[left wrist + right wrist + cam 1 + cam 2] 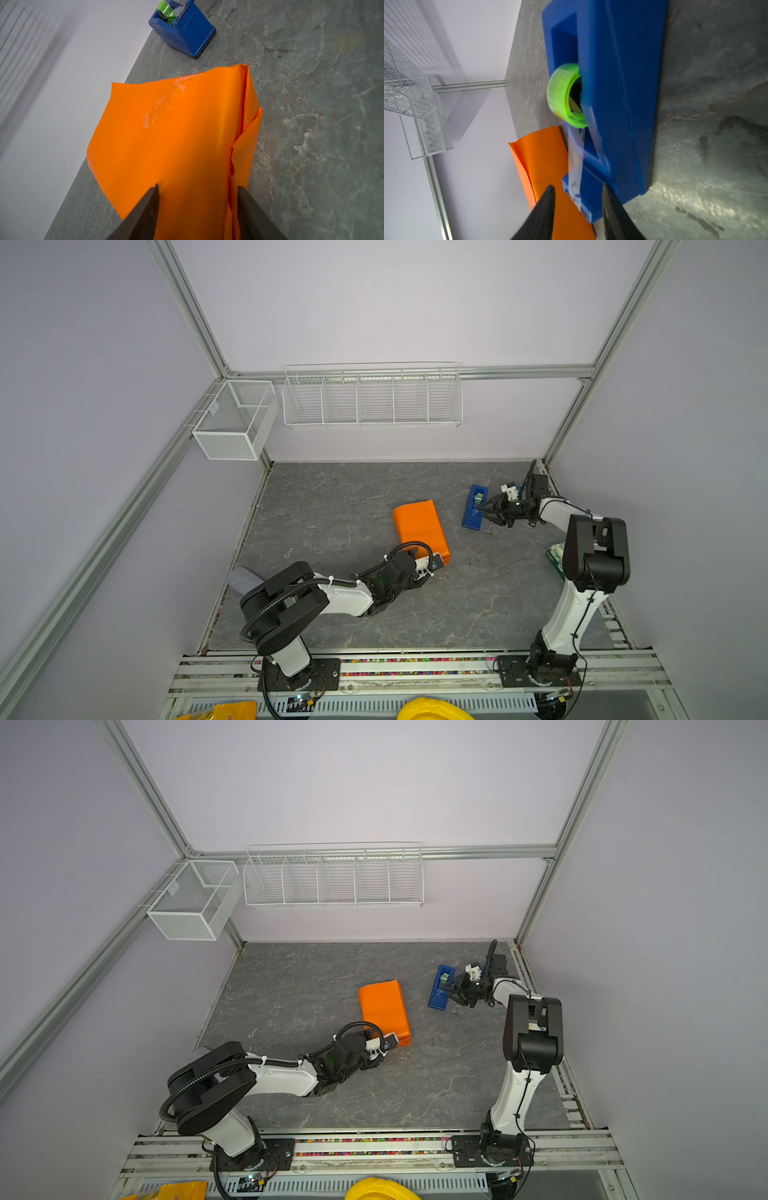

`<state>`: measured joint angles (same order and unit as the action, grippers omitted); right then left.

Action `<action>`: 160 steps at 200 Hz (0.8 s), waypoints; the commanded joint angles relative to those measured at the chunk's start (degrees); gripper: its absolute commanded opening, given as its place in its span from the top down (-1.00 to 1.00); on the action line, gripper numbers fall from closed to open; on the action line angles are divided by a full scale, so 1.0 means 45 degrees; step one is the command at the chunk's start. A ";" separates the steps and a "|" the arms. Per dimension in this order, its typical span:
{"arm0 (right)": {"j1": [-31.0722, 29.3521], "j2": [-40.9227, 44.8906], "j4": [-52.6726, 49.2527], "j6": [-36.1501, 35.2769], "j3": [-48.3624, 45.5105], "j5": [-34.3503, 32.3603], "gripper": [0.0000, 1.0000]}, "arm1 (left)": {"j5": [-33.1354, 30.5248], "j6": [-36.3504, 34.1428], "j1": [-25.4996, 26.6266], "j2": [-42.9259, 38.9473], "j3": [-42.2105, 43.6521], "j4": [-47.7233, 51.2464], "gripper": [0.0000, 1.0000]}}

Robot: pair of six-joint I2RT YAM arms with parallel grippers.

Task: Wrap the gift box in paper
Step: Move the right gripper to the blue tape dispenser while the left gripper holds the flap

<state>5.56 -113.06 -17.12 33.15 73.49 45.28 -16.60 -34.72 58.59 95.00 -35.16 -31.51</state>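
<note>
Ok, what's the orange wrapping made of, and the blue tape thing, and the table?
The paper: thin glossy sheet, paper or plastic film; it creases and shines. The tape dispenser: probably moulded plastic; smooth, even blue, rounded edges. The table: matte grey with pale veins like stone, maybe a printed mat.

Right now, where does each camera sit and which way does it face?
Top views: above the bases, looking down on the table; left arm and right arm show.
Left wrist: behind the left fingers, facing the orange paper.
Right wrist: behind the right fingers, facing the blue tape dispenser.
Wrist views share paper and dispenser.
</note>
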 commanded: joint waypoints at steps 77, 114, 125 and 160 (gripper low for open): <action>-0.0152 -0.1440 0.2189 0.1277 0.0151 0.1539 0.51 | 0.0155 0.0335 -0.0090 0.0180 0.0000 0.0820 -0.18; -0.0130 -0.0921 0.2200 0.1482 0.0083 0.1511 0.80 | 0.0173 0.0316 -0.0090 0.0202 -0.0058 0.0888 -0.18; -0.0125 -0.0560 0.2131 0.1543 0.0067 0.1501 0.86 | 0.0157 0.0317 -0.0090 0.0187 -0.0058 0.0927 -0.18; -0.0159 0.0640 0.1131 0.1216 0.0027 0.1602 0.87 | 0.0096 0.0332 -0.0080 0.0139 -0.0039 0.0975 -0.18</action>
<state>4.95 -116.11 -9.13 39.64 73.89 51.66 -16.64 -34.24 58.54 95.00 -35.16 -31.48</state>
